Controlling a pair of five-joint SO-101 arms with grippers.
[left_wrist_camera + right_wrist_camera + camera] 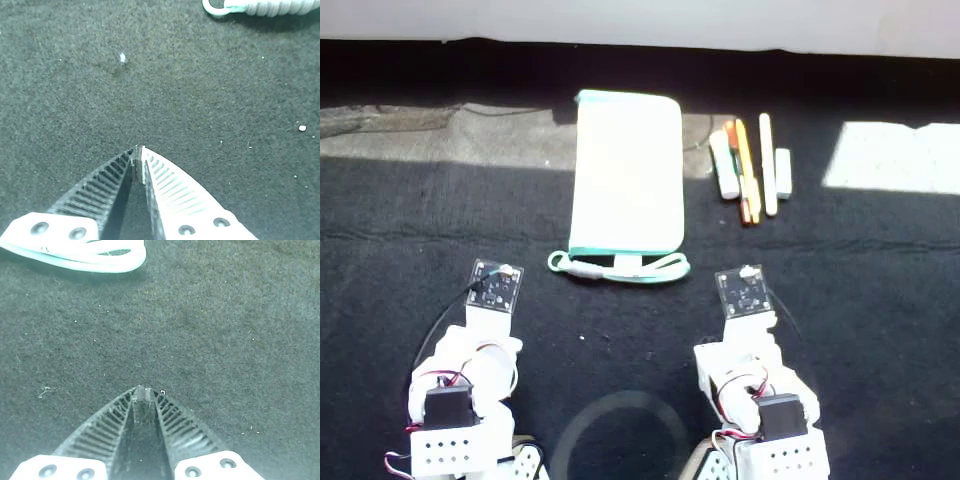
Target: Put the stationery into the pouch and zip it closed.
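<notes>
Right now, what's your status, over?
Both shut, empty: left tool, right tool. On mat: pouch, stationery beside it, untouched. Nothing in the way.

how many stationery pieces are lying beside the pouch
5, right of the pouch in the high view: a white stick, an orange pen, a yellow pen, a cream pen and a white block. They lie close, so another may be hidden.

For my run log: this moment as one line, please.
left hand shut, empty | right hand shut, empty | pouch flat | stationery outside, beside pouch
</notes>
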